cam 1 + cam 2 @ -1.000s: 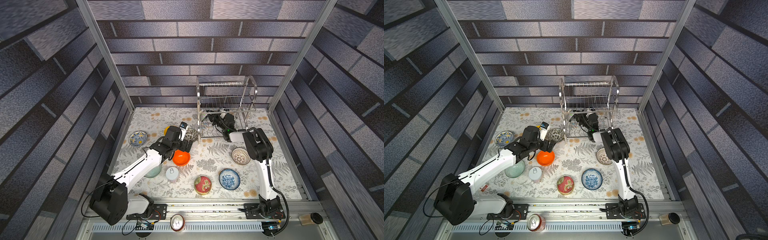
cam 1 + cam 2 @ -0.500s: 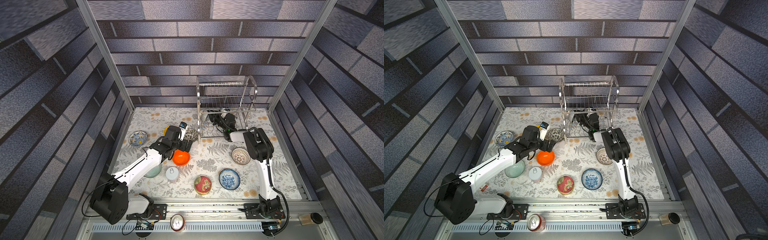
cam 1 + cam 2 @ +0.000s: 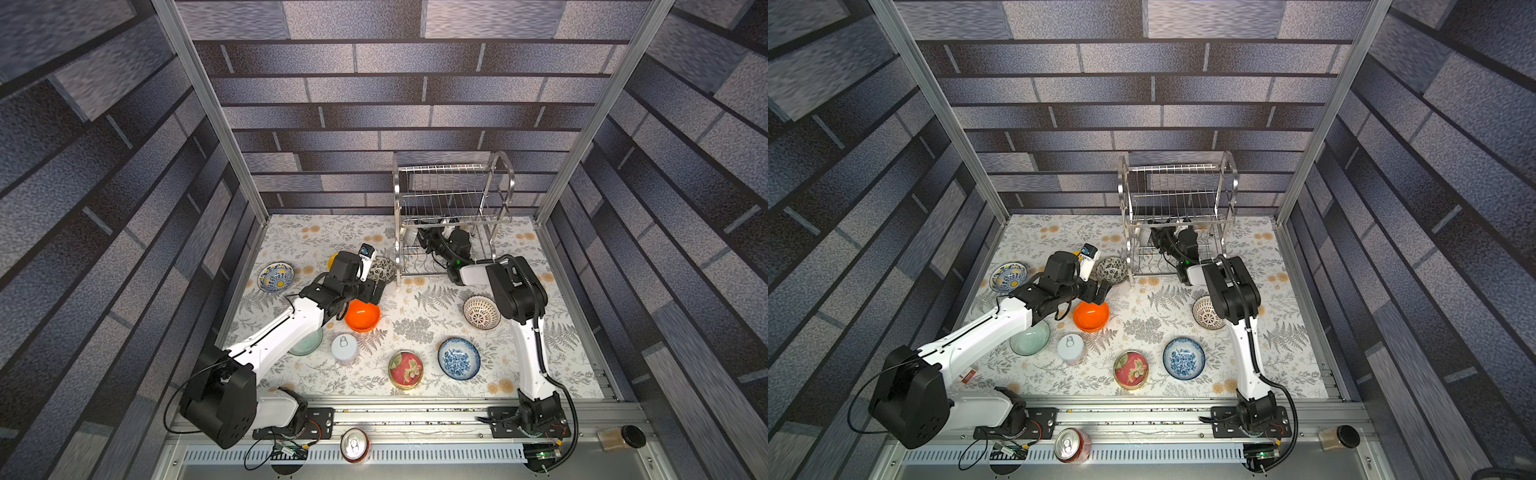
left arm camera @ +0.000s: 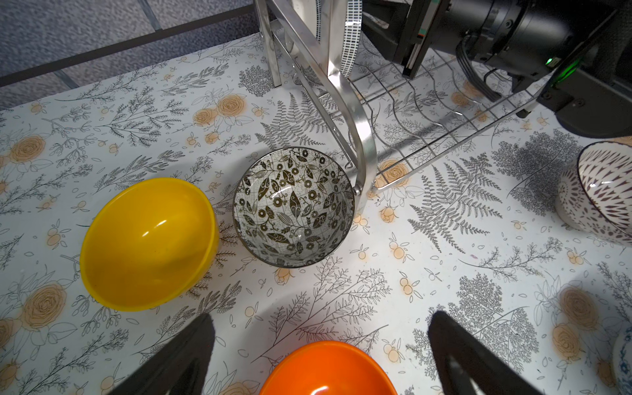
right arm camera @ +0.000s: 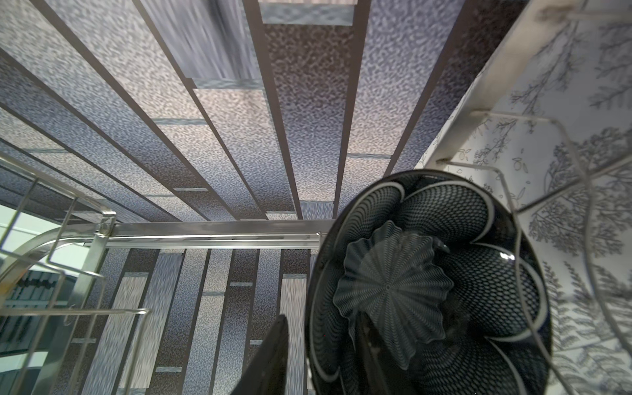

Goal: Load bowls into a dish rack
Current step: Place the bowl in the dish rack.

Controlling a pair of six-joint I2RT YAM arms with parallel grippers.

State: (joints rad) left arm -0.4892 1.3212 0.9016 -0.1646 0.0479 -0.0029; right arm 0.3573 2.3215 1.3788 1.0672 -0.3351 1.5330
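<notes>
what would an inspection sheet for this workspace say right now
surface: floral table cover, nothing spilled seen
job's things: dish rack at the back; dark navy bowl on edge in its lower tier; orange bowl, yellow bowl, dark floral bowl, white lattice bowl, blue floral bowl, blue-and-yellow bowl, pale green bowl on the cover
clutter: white can, red tin among the bowls; drink can, jar on the front ledge
grippers: left gripper open, empty, above the orange bowl; right gripper inside the rack, jaws parted astride the dark navy bowl's rim
cables: black cables loop at both arm bases, clear of the bowls
surroundings: brick-print walls, metal frame posts
</notes>
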